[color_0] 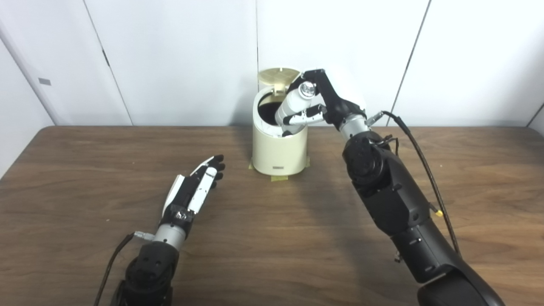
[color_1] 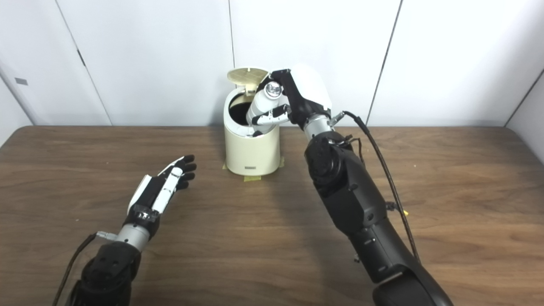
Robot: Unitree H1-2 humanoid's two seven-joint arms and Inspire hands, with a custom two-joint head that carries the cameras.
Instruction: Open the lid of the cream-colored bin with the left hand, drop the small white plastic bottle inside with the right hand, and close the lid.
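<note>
The cream-colored bin stands at the back middle of the table, taped down at its base. Its lid is flipped up and open behind the dark mouth. My right hand is raised at the bin's right rim and is shut on the small white plastic bottle, which tilts down toward the opening, its silver end up. My left hand is held open and empty above the table, to the left and in front of the bin, fingers stretched out. The bin also shows in the right eye view.
The brown wooden table spreads across the view. White wall panels stand close behind the bin. A black cable loops from my right wrist along the forearm.
</note>
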